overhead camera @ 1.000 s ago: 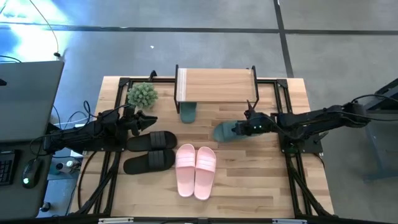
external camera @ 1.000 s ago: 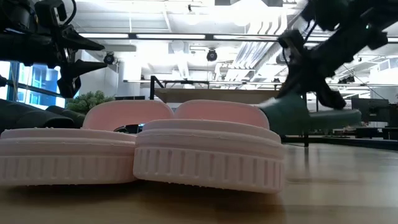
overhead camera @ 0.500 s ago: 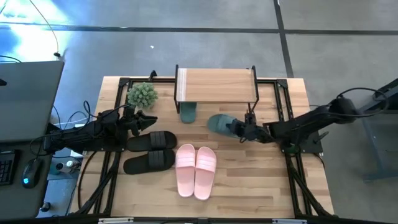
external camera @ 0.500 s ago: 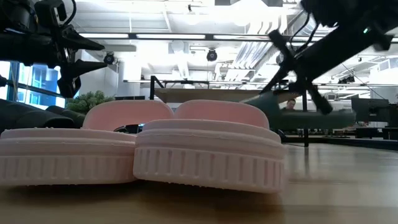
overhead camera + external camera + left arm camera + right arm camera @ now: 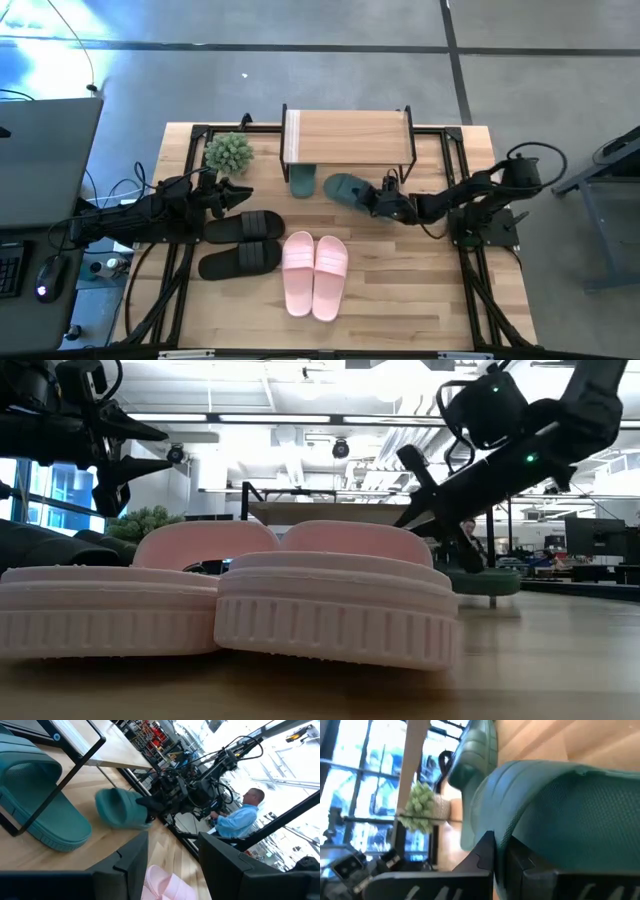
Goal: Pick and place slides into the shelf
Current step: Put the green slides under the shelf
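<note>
Beside the shelf (image 5: 348,138), at its front edge, we list: one dark green slide (image 5: 343,187) clamped by its strap in the right gripper (image 5: 383,199), toe pointing under the plank, sole down near the tabletop. Its mate, the second green slide (image 5: 302,181), lies half under the shelf's left end, only the heel showing from above. We read no brand or writing on any slide. Forward of the shelf: pink pair (image 5: 315,273), side by side, on bare wood with free board to the right. Left of these, black pair (image 5: 241,242). Left gripper (image 5: 238,194) hovers over the black pair, fingers apart, holding nothing. Small potted plant (image 5: 228,153) stands off the shelf's left corner. We note a person (image 5: 239,820) beyond the table, partly hidden behind the right arm
</note>
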Motion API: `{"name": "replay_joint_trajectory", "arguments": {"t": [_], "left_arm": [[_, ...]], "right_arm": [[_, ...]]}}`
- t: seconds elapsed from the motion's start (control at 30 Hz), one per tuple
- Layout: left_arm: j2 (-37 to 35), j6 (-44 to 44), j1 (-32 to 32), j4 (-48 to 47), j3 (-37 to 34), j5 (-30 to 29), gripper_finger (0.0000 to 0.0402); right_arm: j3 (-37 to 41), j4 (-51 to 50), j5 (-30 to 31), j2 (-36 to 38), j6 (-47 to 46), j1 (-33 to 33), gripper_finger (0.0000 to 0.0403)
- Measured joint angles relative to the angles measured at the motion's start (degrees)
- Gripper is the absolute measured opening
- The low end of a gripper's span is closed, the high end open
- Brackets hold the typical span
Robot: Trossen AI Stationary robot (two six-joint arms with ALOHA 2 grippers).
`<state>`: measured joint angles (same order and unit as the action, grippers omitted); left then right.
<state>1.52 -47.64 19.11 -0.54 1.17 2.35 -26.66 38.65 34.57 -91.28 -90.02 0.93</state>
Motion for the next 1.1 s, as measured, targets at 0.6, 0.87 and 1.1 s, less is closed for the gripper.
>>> {"name": "replay_joint_trajectory", "arguments": {"t": [0.6, 0.87, 1.1], "left_arm": [[0.0, 0.0, -0.02, -0.02, 0.0, 0.0, 0.0159], [0.0, 0.0, 0.0, -0.02, 0.0, 0.02, 0.0159], [0.01, 0.0, -0.02, -0.02, -0.01, 0.3, 0.0159]], "right_arm": [[-6.7, -0.11, 7.23, -8.61, 1.97, 0.44, 0.0001], [-6.7, 0.14, 6.6, -8.7, 3.97, 0.37, 0.0035], [-6.7, -0.62, 4.86, -8.7, 6.22, 0.39, 0.0084]]}}
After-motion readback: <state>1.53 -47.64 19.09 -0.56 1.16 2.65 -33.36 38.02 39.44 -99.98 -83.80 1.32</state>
